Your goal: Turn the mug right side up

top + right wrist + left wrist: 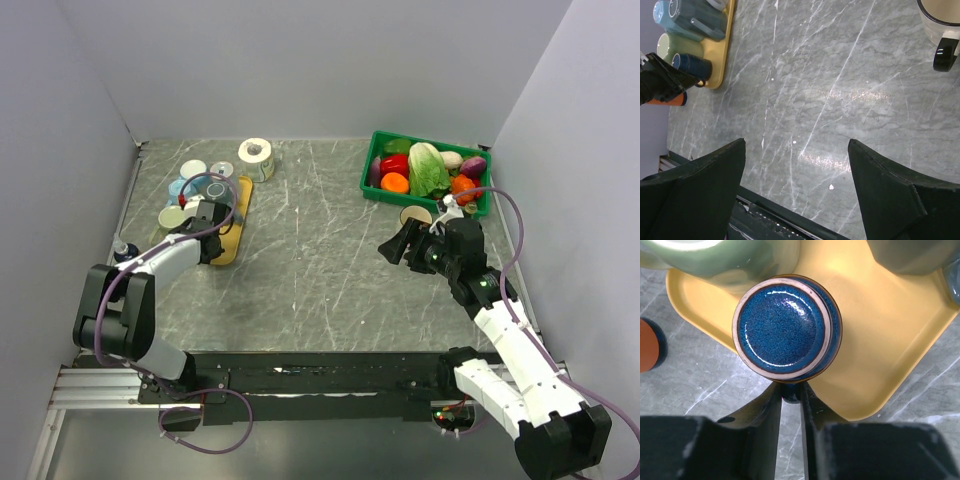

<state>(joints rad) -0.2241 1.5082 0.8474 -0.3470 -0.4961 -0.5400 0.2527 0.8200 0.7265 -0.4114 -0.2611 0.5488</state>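
The blue mug is sat upside down at the near edge of the yellow tray, over on the left side of the counter, with its flat base turned up at the wrist camera. Nearest of all, the left tool is clenched on the mug's handle, which pokes out towards it past the tray's lip. That grip was probably picked because the handle is the one narrow bit that can be pinched, and a roll of the wrist might then be enough to flip the thing.

The base is a glossy, speckled deep-blue glaze ringed by a bare pale foot, and the round body goes dark brown at the edge. The tray looks like smooth matte plastic, with rounded corners and a low raised rim. Just behind, a pale green glazed mug is crowded in close, though whether it's touching can't be told. Not much swinging room is to be had there.

Further off, the right tool is held spread wide with nothing in it above grey marbled counter, likely parked out of the way. Beyond it a cream mug with a black handle is stood upright.
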